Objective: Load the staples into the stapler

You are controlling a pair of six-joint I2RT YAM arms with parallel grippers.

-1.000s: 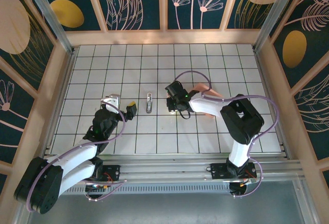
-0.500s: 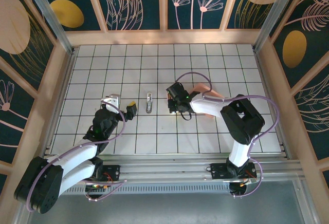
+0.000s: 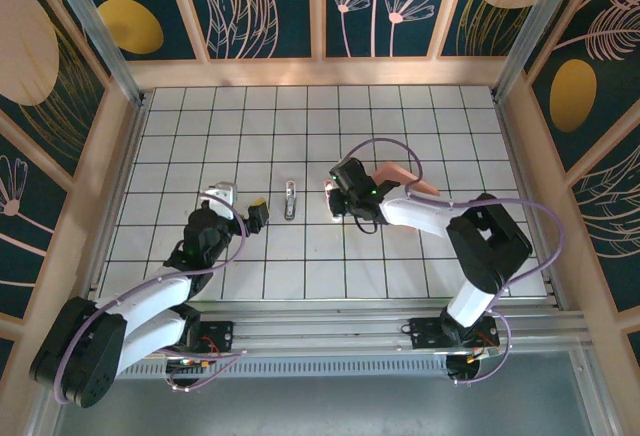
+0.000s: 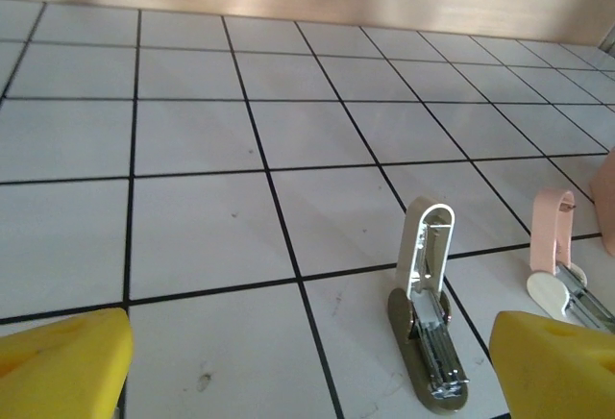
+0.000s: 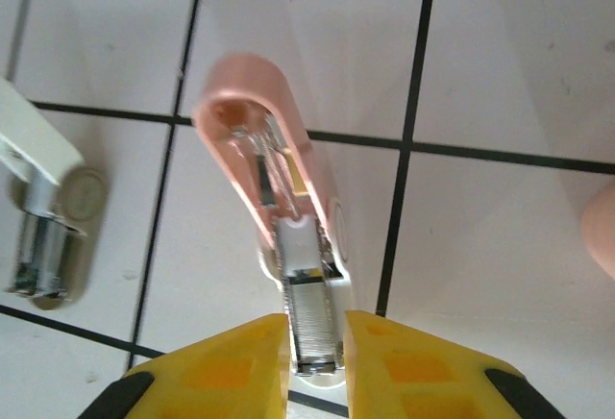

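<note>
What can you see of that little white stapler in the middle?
The white stapler is small and slim, plastic-looking. It lies on the tiled table with its lid swung open, tipped far back, baring a grey metal rail over a flat oval base. Nothing touches it; a pink stapler lies apart on its right.

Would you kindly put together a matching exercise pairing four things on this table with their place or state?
Things: 1 whitish stapler; 2 pink-lidded stapler; 3 left claw; 4 pink tray.
States: A wide open; B partly covered by the right arm; C base between the right claw's yellow fingertips; D alone on the tiles between both claws, lid raised.
Pairs: 1-D; 2-C; 3-A; 4-B.
</note>
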